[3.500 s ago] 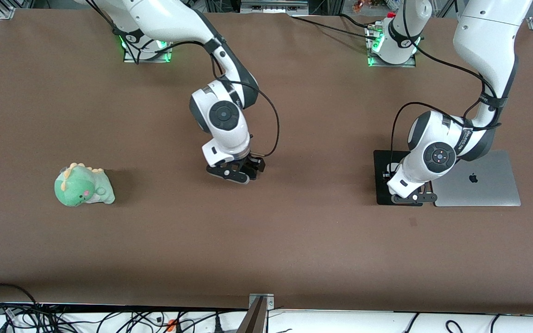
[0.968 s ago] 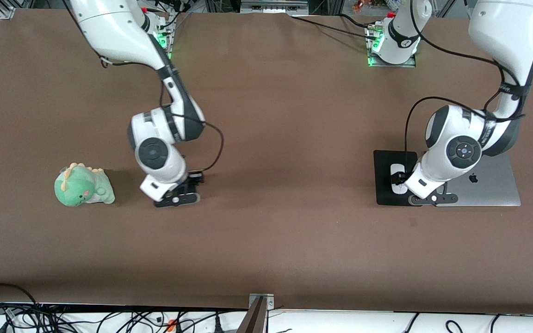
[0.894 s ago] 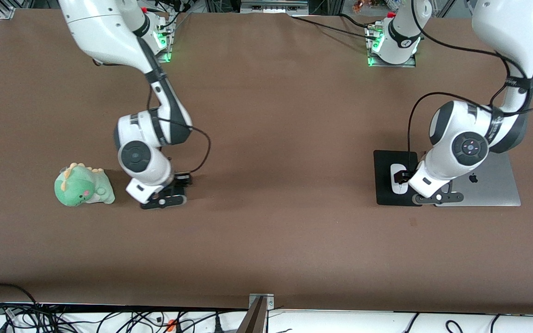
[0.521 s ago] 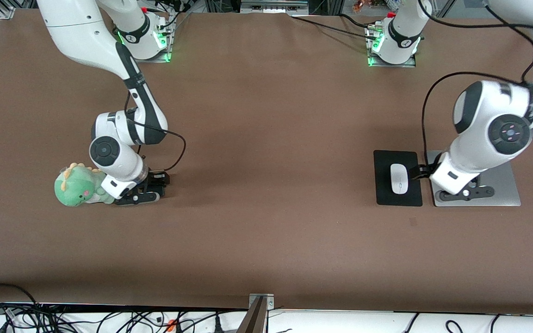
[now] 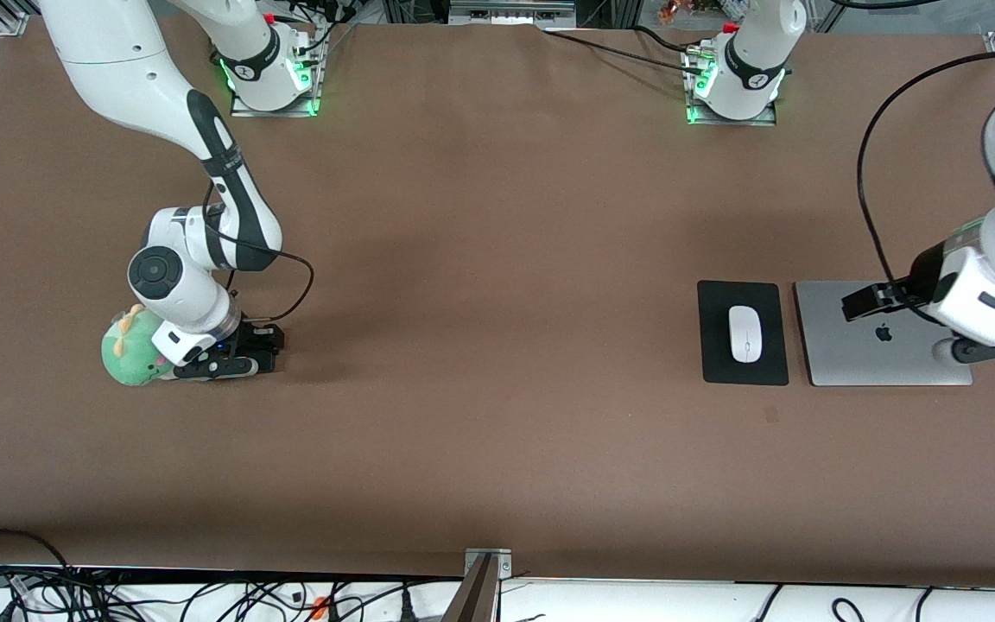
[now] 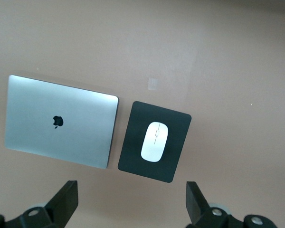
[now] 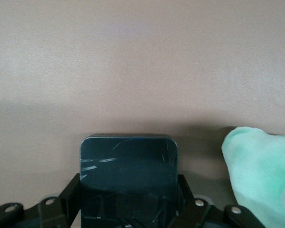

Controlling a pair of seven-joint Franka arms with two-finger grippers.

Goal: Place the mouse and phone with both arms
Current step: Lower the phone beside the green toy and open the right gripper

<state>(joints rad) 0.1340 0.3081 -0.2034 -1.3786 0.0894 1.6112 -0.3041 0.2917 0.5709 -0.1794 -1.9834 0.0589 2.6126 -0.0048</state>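
Between the right hand's [image 7: 128, 209] fingers, the phone [image 7: 128, 175], beside the plush dinosaur [image 7: 261, 166].

Your mouse [image 5: 745, 333]: white, oval, flat on black pad [image 5: 713, 298]. Your phone [image 7: 128, 171]: black slab, clamped by right gripper [image 7: 128, 209].

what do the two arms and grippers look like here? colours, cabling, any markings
Both arms are glossy white with dark grey joint bands and a round dark cap on the wrist joint. A black cable loops outside each forearm to the wrist. The right gripper and left gripper are black, with angular fingers and silver screws. Both bases glow green.
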